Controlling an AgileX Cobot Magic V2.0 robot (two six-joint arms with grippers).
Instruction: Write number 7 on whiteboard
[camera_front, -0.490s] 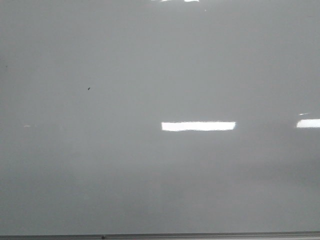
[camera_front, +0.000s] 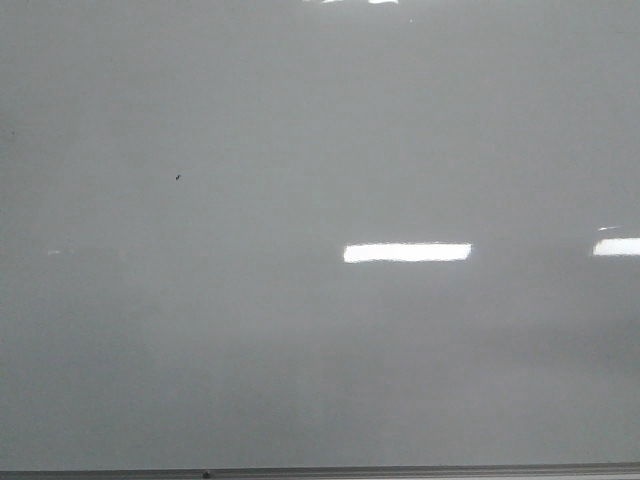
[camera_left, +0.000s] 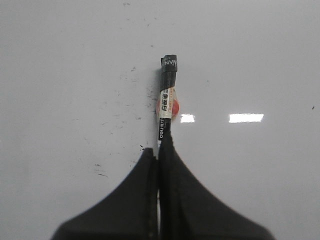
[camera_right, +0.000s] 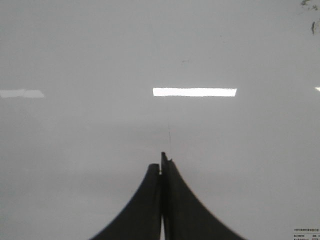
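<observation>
Left gripper (camera_left: 159, 152) pressed together, empty, marker (camera_left: 167, 97) beyond its fingertips on whiteboard (camera_left: 60, 75); right gripper (camera_right: 161, 161) pressed together, empty.

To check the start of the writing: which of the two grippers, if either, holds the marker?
Neither gripper: the left fingers are shut on nothing, and the black marker with a white label rests on the whiteboard. The right gripper is shut on nothing.
</observation>
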